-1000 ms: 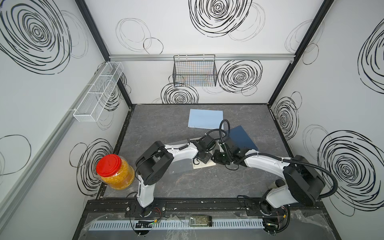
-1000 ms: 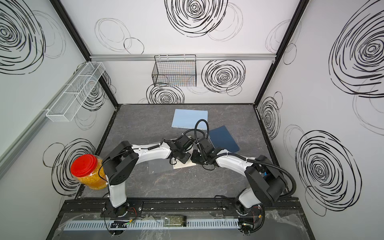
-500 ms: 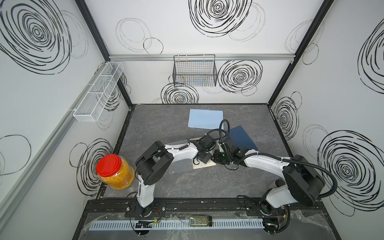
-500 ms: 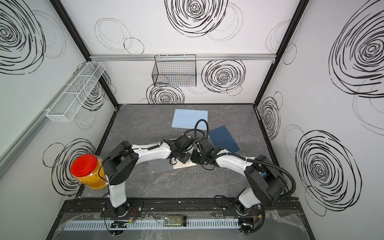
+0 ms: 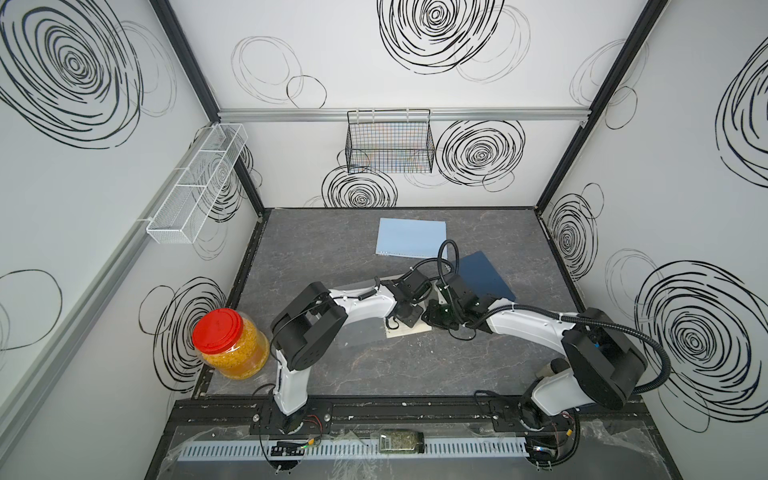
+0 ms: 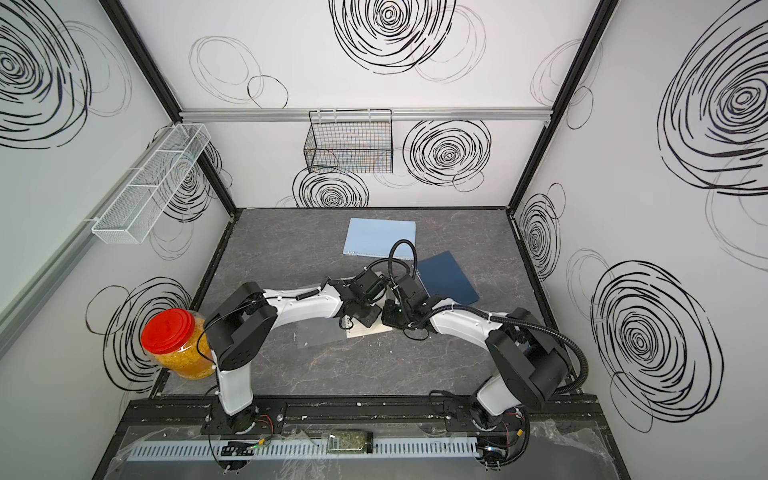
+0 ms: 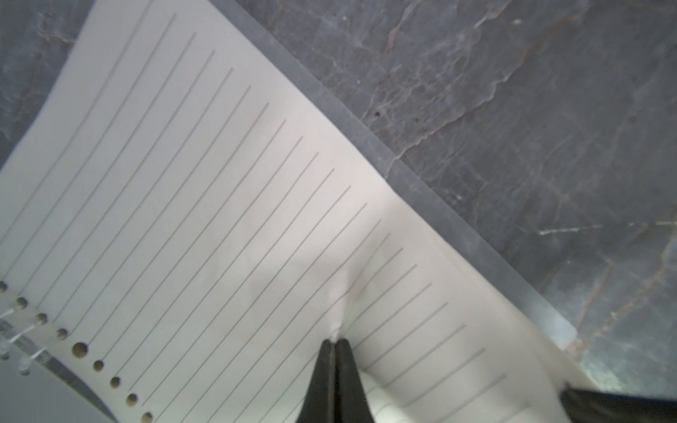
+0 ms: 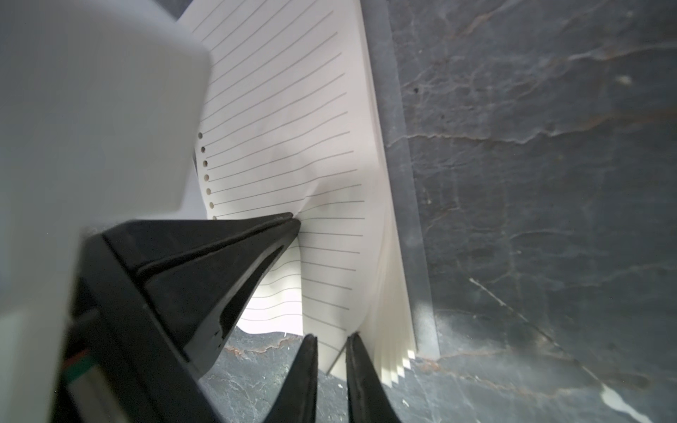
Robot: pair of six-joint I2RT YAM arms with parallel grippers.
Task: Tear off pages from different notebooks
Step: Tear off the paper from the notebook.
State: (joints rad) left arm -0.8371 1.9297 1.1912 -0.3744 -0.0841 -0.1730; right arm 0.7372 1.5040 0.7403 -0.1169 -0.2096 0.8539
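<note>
Here, left gripper [image 7: 334, 342] on lined page [image 7: 219, 183] (puckered).

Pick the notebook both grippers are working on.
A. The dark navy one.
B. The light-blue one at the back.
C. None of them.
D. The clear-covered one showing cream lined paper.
D: the left gripper rests its shut tips on the lined page and the right gripper straddles that page's corner; the light-blue notebook and the navy notebook lie closed farther back.
</note>
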